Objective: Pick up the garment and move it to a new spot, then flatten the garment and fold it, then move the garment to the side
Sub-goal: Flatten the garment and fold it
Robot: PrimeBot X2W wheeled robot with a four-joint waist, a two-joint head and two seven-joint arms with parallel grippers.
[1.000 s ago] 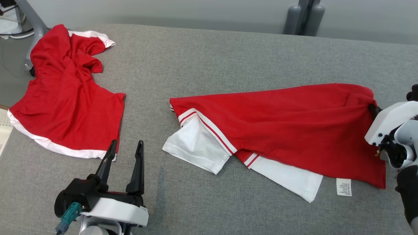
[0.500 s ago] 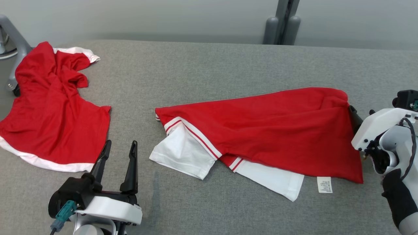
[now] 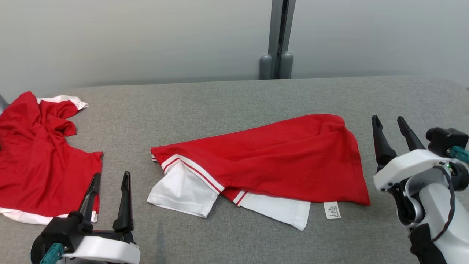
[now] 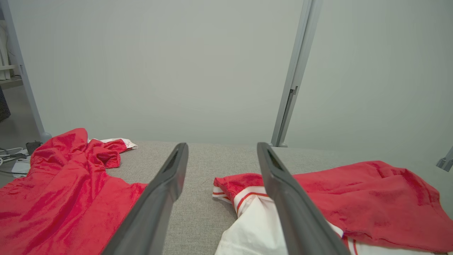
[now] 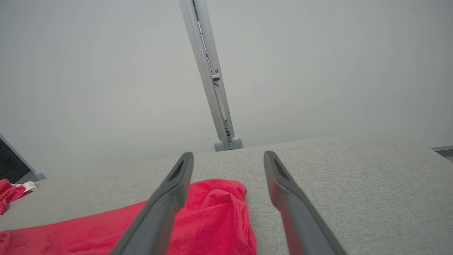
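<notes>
The folded red-and-white cotton garment (image 3: 278, 161) lay mid-table on the grey fabric-covered table (image 3: 220, 99), with a crumpled red-and-white shirt (image 3: 33, 161) well apart to its left. The left gripper (image 3: 111, 175) stood by that shirt's near corner. The right gripper (image 3: 387, 119) stood just right of the garment, seemingly clear of it. A grey metal post (image 3: 277, 36) rose behind the table.

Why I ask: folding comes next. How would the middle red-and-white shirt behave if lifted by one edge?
Probably floppy: the shirt lies in soft wrinkles and overlapping layers, so it should sag. Pushed across the gray fabric surface, it may bunch rather than slide.
</notes>
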